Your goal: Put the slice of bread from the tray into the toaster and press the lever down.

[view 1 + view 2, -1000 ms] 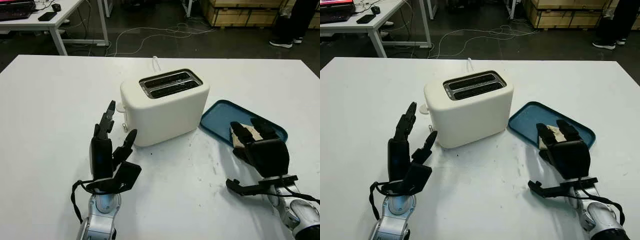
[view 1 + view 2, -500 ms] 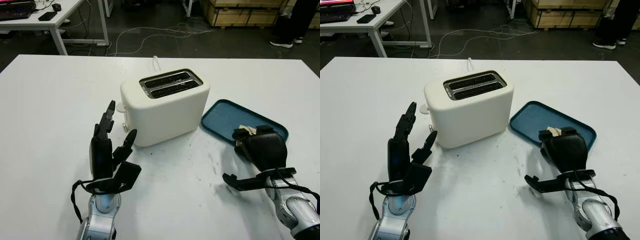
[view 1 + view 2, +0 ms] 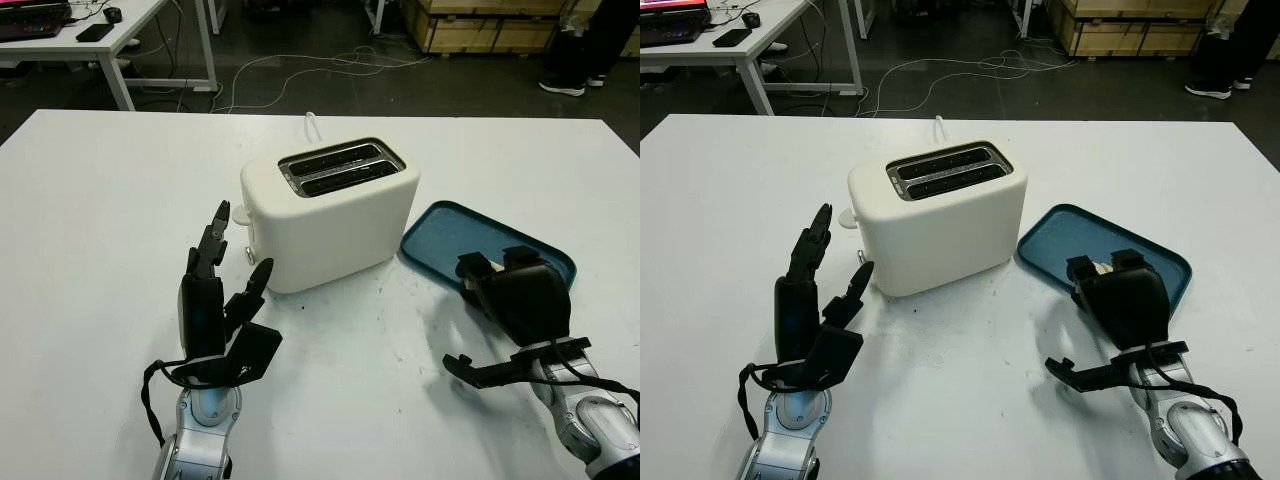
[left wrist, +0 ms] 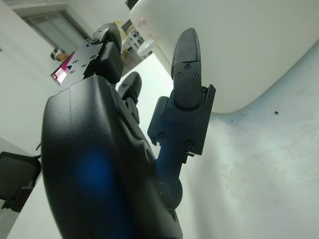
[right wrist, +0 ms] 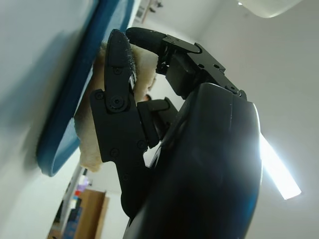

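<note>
Gripping the slice of bread (image 5: 89, 134) with the right hand (image 3: 515, 290), black fingers (image 5: 118, 89) curling around the pale slice, thumb on one face and the others on the opposite face. Holding it at the near edge of the blue tray (image 3: 450, 232), on the right part of the white table (image 3: 100, 200), the bread's light corner peeking out between the fingers (image 3: 1102, 267). Whether the slice is lifted off the tray or touching it: cannot tell.

Standing near the table's middle, just left of the tray: the white toaster (image 3: 330, 215), both top slots (image 3: 340, 168) dark and unfilled, a white cable (image 3: 312, 125) trailing off behind it toward the far edge. Sticking out on the toaster's left end face: the small white lever (image 3: 249, 255).

Hovering open to the left of the toaster, the left hand (image 3: 215, 300), holding nothing, fingertips (image 3: 222, 212) pointing away from the robot and reaching near the lever end without touching it.
</note>
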